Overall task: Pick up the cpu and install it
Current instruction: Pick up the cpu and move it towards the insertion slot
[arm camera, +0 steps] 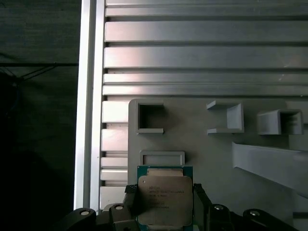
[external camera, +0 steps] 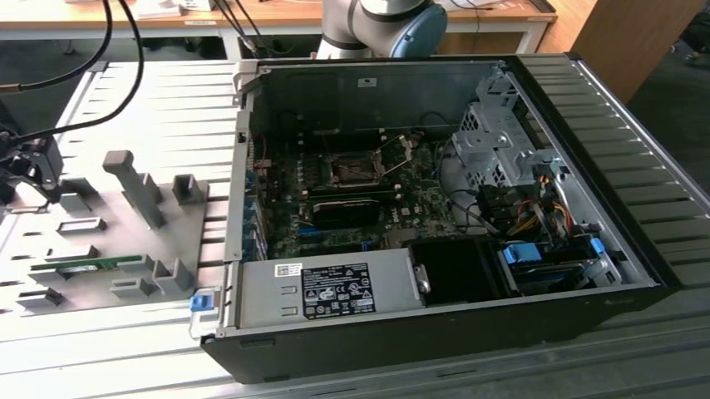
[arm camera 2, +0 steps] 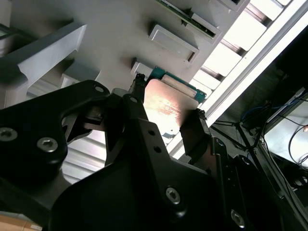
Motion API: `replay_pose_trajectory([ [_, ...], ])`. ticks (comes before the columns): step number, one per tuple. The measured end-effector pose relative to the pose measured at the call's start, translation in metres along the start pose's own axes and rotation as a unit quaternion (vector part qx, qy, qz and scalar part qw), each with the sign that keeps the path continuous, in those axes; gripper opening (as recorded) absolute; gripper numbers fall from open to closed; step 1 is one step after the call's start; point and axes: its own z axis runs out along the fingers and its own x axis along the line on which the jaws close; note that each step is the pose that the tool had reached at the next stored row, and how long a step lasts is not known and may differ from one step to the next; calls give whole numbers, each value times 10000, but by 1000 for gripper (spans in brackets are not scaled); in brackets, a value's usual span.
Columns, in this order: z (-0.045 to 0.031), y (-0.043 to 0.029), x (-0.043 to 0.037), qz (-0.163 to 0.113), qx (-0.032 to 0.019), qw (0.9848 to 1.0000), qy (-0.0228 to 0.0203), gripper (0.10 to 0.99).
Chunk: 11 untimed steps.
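Ribbed aluminium table (external camera: 145, 100) carries all you have in front of you. Your gripper (external camera: 33, 166) sits at the exterior view's far left, over the far end of the grey plate (external camera: 122, 237). In both wrist views its two black fingers (arm camera: 131, 195) stand against opposite edges of the cpu (arm camera: 163, 195), clamped on it with the silver lid facing up and the green rim showing around it. The chip is lifted clear of the plate.

Just beside the cpu, in the first wrist view, lies a shallow rectangular frame (arm camera: 161, 157) moulded on the plate, with open-topped blocks further off. The second wrist view shows the same grip (arm camera 2: 168, 108) from above the fingers, the lid (arm camera 2: 168, 101) catching warm light.

Further along the plate you have a tall post (external camera: 135, 187) and a green memory stick (external camera: 83, 266) lying in a holder. Well apart, toward the exterior view's right, the open case (external camera: 367, 83) lies on its side with the socket (external camera: 355, 170) on its board.
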Motion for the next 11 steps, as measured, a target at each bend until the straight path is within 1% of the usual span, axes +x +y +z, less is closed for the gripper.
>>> replay_pose_trajectory([
  [6,-36,3,1,0,-2,10000,0,541],
  [11,-103,10,2,0,-6,10000,0,541],
])
